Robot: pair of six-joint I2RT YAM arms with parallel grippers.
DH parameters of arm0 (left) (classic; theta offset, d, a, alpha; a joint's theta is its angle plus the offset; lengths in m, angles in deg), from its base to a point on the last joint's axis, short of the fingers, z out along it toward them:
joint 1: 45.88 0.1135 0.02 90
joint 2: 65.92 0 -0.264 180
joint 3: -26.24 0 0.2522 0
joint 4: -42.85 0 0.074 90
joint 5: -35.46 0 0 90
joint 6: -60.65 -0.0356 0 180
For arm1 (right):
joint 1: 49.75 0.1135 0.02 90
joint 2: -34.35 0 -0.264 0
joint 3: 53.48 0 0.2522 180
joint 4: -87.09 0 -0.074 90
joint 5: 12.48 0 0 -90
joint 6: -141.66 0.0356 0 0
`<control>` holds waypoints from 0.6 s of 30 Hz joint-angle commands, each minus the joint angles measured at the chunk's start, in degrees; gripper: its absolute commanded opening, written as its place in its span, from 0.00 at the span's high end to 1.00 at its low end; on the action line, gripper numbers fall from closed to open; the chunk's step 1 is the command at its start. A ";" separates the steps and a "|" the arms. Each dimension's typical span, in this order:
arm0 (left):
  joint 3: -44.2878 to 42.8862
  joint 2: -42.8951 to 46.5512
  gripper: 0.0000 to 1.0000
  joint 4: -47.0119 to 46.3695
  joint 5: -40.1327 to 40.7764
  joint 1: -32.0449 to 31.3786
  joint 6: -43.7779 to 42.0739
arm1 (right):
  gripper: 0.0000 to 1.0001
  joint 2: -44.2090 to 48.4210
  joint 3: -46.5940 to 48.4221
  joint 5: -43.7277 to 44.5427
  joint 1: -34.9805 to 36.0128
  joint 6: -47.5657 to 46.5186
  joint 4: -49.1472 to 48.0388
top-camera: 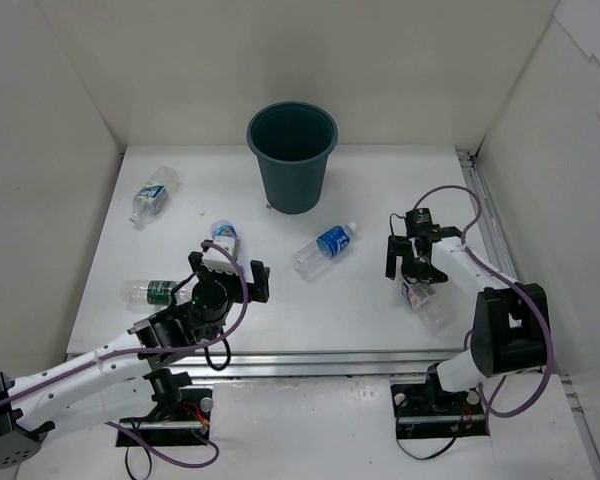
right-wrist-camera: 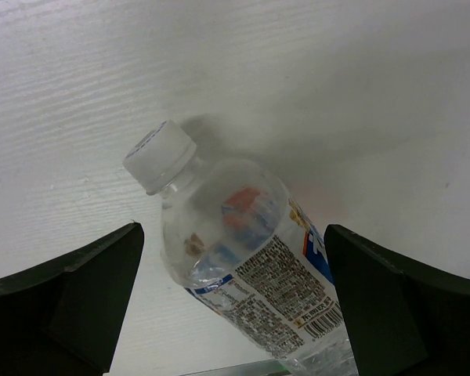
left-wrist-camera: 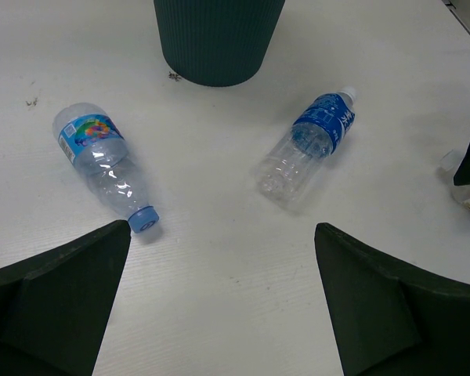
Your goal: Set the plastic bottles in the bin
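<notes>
Hanging with the right tool (right-wrist-camera: 233,243) spread wide around the white-cap bottle (right-wrist-camera: 254,270), lying near right on the worktop (right-wrist-camera: 102,78). Holding the left tool (left-wrist-camera: 222,235) spread, empty, facing the blue-label bottle (left-wrist-camera: 309,149) and far bin (left-wrist-camera: 215,39).

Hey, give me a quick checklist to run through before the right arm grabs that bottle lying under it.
1. The right tool is open: ok.
2. The white-capped bottle lies between its fingers: ok.
3. The tool is low enough to close on the bottle: cannot tell.
4. The bin stands upright with its mouth unobstructed: ok.
5. The left tool is open and holds nothing: ok.
</notes>
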State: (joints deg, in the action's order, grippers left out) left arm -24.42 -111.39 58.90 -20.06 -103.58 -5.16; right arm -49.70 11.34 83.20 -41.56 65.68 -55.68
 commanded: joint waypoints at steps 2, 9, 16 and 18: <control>-1.33 0.21 0.00 -3.69 0.50 0.30 -0.37 | 0.02 -2.34 3.24 -1.19 0.16 -0.75 0.53; -1.50 -0.05 0.00 -3.78 0.59 0.30 -0.28 | 0.02 -7.52 4.74 -0.40 3.15 -0.92 1.06; -1.33 0.03 0.00 -3.87 0.77 0.30 -0.28 | 0.19 -8.32 5.36 3.20 4.73 0.04 1.32; -1.33 0.03 0.00 -3.78 0.76 0.30 -0.37 | 0.25 -8.32 5.27 3.55 4.65 0.04 1.32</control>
State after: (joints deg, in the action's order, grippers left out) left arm -24.42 -111.41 58.85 -20.03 -103.58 -5.16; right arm -58.77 14.38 84.09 -36.91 65.20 -55.64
